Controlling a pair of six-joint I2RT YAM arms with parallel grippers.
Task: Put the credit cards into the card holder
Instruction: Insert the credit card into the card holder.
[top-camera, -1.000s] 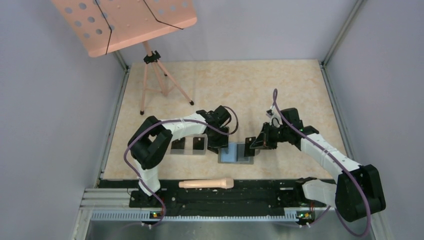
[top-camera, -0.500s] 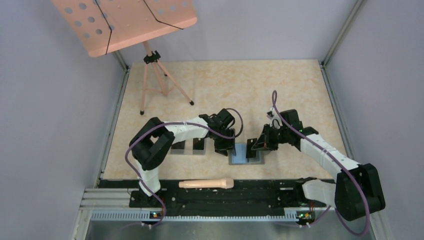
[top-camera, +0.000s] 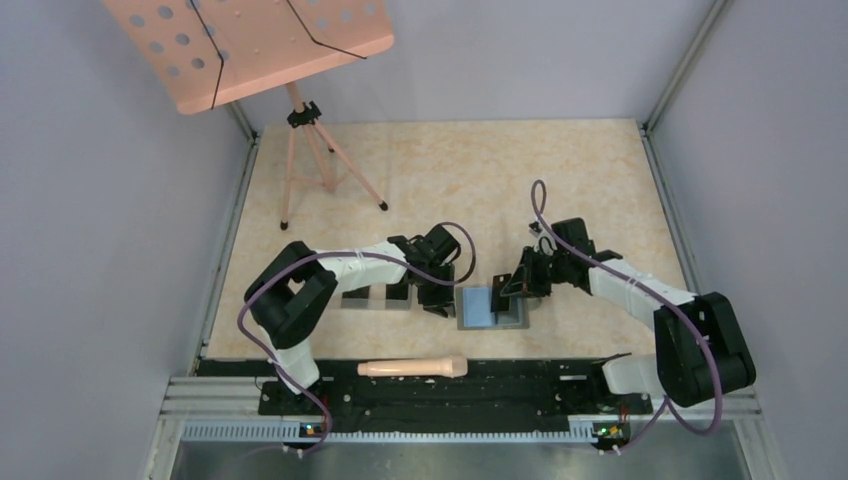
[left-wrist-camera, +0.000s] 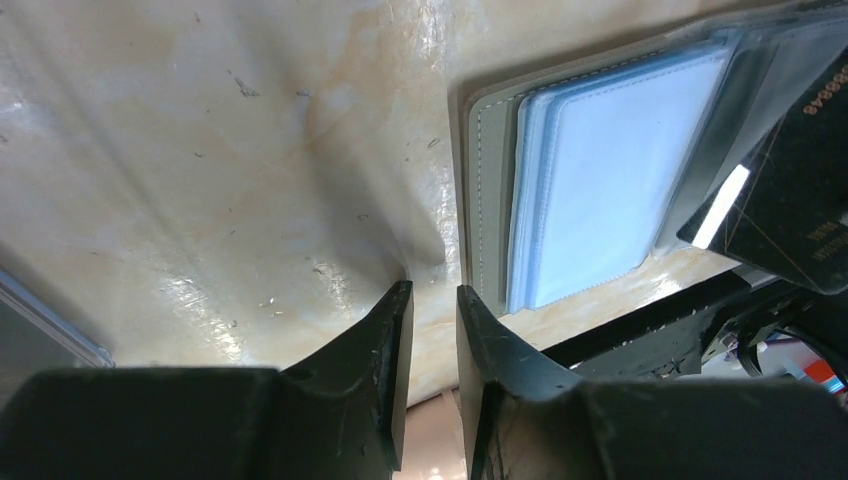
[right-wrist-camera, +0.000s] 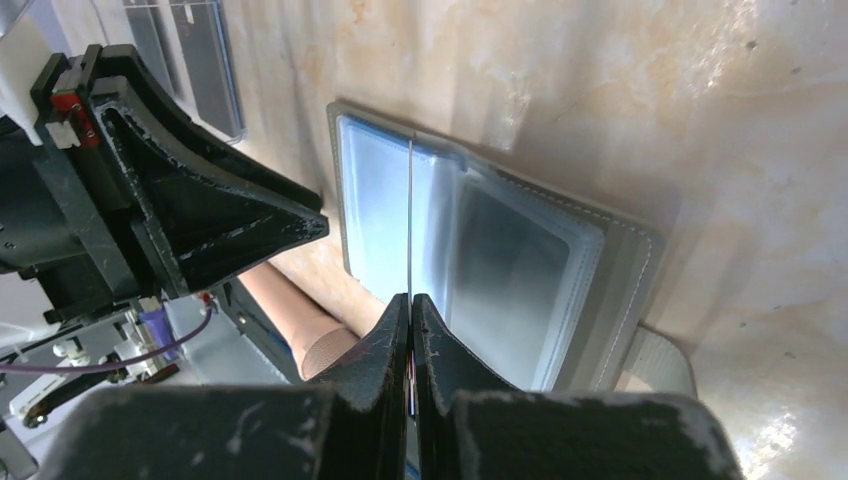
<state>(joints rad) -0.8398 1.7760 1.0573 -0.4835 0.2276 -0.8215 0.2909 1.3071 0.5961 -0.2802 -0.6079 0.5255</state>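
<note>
Credit card (left-wrist-camera: 790, 215) in right hand (right-wrist-camera: 411, 300), over wallet (right-wrist-camera: 620, 270)

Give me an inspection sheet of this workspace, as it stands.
Surface: beige marbled table, no spill seen.
Job's things: card holder lies open, blue sleeves up; one credit card held edge-on over it.
Clutter: clear box beside the left arm; peach stick on the near rail.
End effectors: left end effector slightly apart, empty, beside the holder; right end effector shut on the credit card.
Cables: purple cables loop along both arms, no snag seen.
Surroundings: pink perforated stand on a tripod, far left; grey walls.
</note>
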